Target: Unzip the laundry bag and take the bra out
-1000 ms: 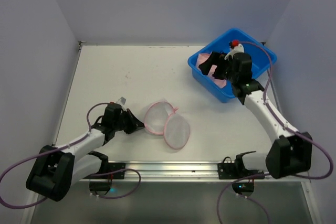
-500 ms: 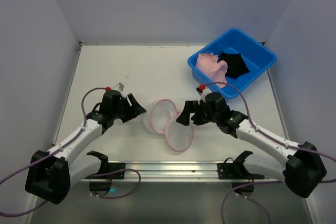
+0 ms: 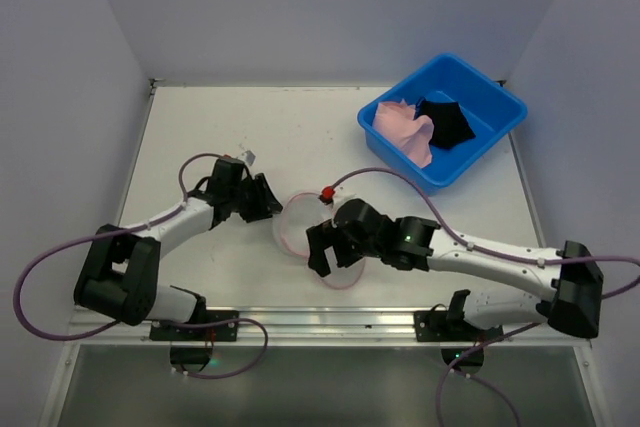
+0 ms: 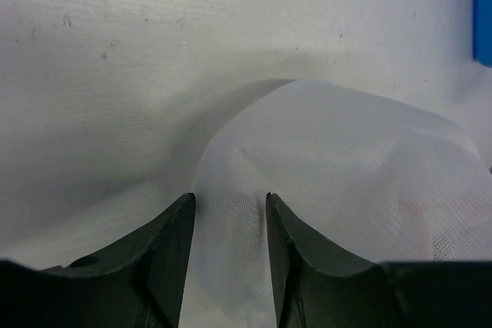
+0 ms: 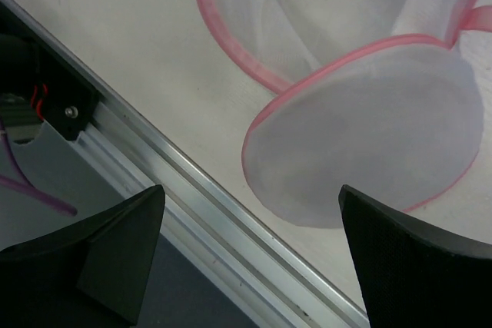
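The laundry bag lies mid-table, a white mesh pouch with pink trim, unzipped, its round lid flipped out beside the open rim. My left gripper is at the bag's left edge. In the left wrist view its jaws stand narrowly apart with a fold of the mesh between them. My right gripper hovers wide open and empty over the lid and the near rail. A pink garment and a black garment lie in the blue bin; I cannot tell which is the bra.
The blue bin stands at the back right of the table. An aluminium rail runs along the table's near edge, just below the bag's lid; it also shows in the right wrist view. Grey walls enclose the table on three sides.
My right arm left the blue bin and swung down to the bag's near side, leaving the garments in the bin. My left gripper moved toward the back of the table onto the bag's left edge.
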Controlling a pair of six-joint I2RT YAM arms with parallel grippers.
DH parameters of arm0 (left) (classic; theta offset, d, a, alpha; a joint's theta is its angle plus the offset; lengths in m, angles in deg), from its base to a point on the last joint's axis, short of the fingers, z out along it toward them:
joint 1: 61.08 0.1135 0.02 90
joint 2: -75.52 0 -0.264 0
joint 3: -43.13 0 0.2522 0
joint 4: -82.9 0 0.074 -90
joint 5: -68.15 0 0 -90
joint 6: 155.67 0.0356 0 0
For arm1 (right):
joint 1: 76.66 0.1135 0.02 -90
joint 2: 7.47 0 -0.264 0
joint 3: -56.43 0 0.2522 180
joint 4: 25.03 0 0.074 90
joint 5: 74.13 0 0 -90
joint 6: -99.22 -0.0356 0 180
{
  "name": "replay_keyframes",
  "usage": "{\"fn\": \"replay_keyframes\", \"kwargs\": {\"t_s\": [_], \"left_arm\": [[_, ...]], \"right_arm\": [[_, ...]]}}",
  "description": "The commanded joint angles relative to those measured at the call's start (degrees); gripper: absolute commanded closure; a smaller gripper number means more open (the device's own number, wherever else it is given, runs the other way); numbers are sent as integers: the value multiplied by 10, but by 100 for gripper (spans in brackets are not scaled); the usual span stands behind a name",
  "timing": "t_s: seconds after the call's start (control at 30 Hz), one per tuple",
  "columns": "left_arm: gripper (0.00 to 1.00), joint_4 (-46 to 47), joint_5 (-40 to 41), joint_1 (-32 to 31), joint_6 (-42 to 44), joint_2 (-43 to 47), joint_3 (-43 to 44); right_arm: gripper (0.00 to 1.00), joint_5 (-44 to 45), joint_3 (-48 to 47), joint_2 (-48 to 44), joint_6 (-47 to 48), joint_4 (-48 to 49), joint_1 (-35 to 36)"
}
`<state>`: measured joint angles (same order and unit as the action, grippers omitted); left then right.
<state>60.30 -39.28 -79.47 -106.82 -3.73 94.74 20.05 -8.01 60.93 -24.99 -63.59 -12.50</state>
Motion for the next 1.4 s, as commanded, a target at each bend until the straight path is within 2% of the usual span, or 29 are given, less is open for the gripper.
{"fn": "replay_keyframes", "kwargs": {"t_s": [0.0, 0.17, 0.3, 0.33, 0.4, 0.43, 0.5, 0.53, 0.6, 0.83, 0.93, 1.0, 1.1, 1.27, 1.37], "left_arm": [[55, 65, -39, -2, -9, -13, -15], [72, 80, -29, -9, -26, -24, -42], [80, 121, -22, -9, -40, -28, -66], [83, 123, -22, -9, -42, -28, -72], [85, 127, -21, -9, -49, -26, -76], [87, 128, -21, -9, -50, -22, -79], [91, 129, -17, -9, -53, -17, -80], [92, 129, -16, -10, -55, -13, -81], [96, 129, -13, -13, -59, -8, -81], [100, 142, 11, -60, -88, -11, -73], [100, 149, 22, -76, -106, -9, -77], [100, 156, 33, -83, -117, -6, -83], [100, 159, 40, -88, -137, 2, -89], [100, 153, 69, -88, -148, 49, -105], [100, 144, 81, -88, -140, 52, -102]], "right_arm": [[4, 73, -59, 64, -34, -94, 48], [5, 103, -88, 147, -56, -140, 64], [19, 141, -102, 185, -60, -155, 66], [31, 151, -106, 192, -64, -163, 66], [42, 161, -108, 204, -63, -164, 66], [58, 168, -108, 205, -62, -162, 67], [75, 168, -115, 204, -54, -166, 66], [91, 166, -128, 200, -52, -168, 66], [99, 155, -147, 185, -37, -175, 66], [100, 119, -338, 220, -8, -230, 43], [100, 78, -376, 243, -11, -229, 5], [100, 43, -384, 254, -17, -222, -26], [100, 41, -393, 277, -17, -222, -51], [100, 12, -325, 285, -4, -234, -107], [100, 6, -329, 288, 26, -266, -127]]}}
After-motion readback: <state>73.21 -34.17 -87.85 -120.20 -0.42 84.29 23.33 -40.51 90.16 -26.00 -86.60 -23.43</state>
